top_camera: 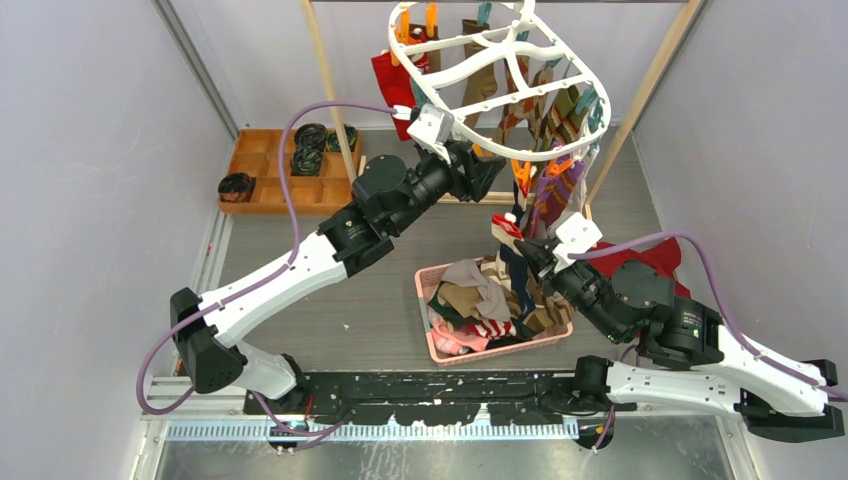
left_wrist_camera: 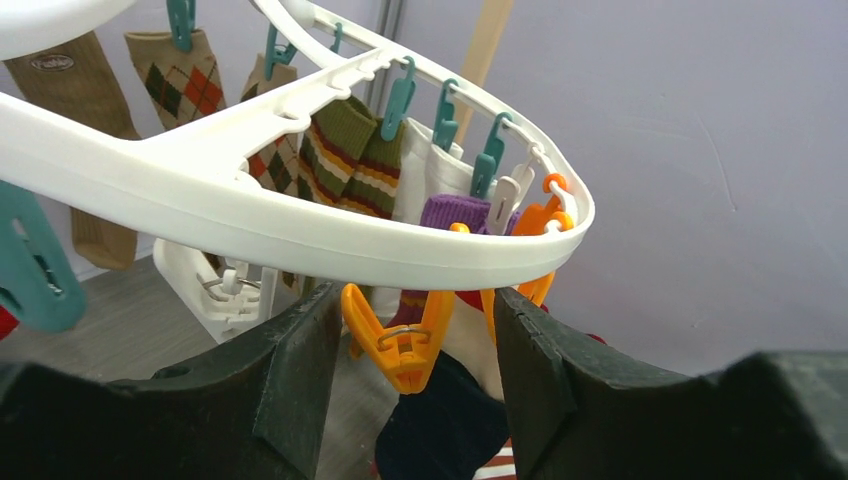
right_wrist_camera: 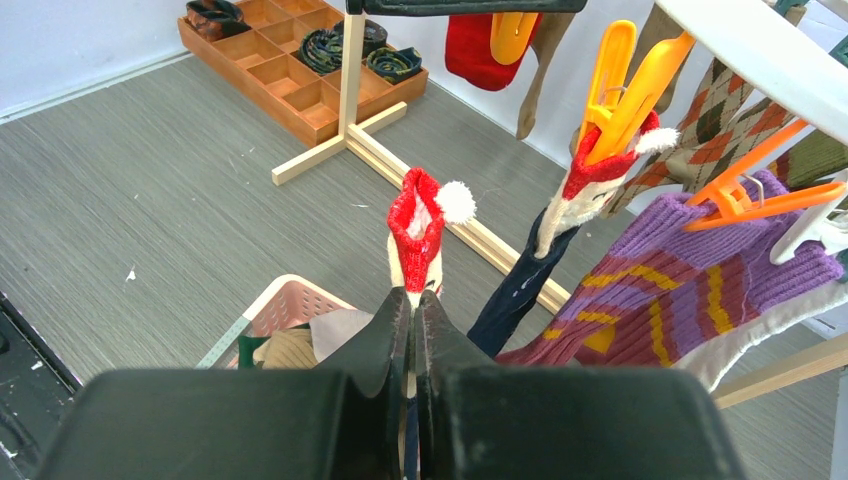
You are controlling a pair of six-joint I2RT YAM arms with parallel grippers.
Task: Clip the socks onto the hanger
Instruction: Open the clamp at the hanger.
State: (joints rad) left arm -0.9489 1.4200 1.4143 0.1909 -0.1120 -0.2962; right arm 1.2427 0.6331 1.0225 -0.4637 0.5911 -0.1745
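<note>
Just above the left fingers (left_wrist_camera: 290, 370) runs the hanger (left_wrist_camera: 300, 240), a broad white plastic oval rim with moulded crossbars, smooth, glossy and tilted. These black, wedge-shaped fingers stand apart. Between them, under the rim, hangs an orange clip (left_wrist_camera: 398, 345) with a wire spring, touching neither finger. Beyond them, teal clips (left_wrist_camera: 400, 95) hold ribbed knit socks (left_wrist_camera: 345, 150), olive with cream and rust stripes. Farther left hangs a brown argyle sock (left_wrist_camera: 180, 80).

The right fingers (right_wrist_camera: 385, 340) are pressed together on a red-cuffed sock (right_wrist_camera: 415, 225). Its fuzzy cuff stands upright above their tips, with a white pom-pom (right_wrist_camera: 457, 202) at one side. Up and to the right of them, a thick purple sock (right_wrist_camera: 680, 290) with yellow bands hangs from another orange peg on the rim. Below the right fingers sits a pink perforated basket (top_camera: 424, 300) heaped with loose fabric, on the grey wood-grain table (right_wrist_camera: 150, 180).
</note>
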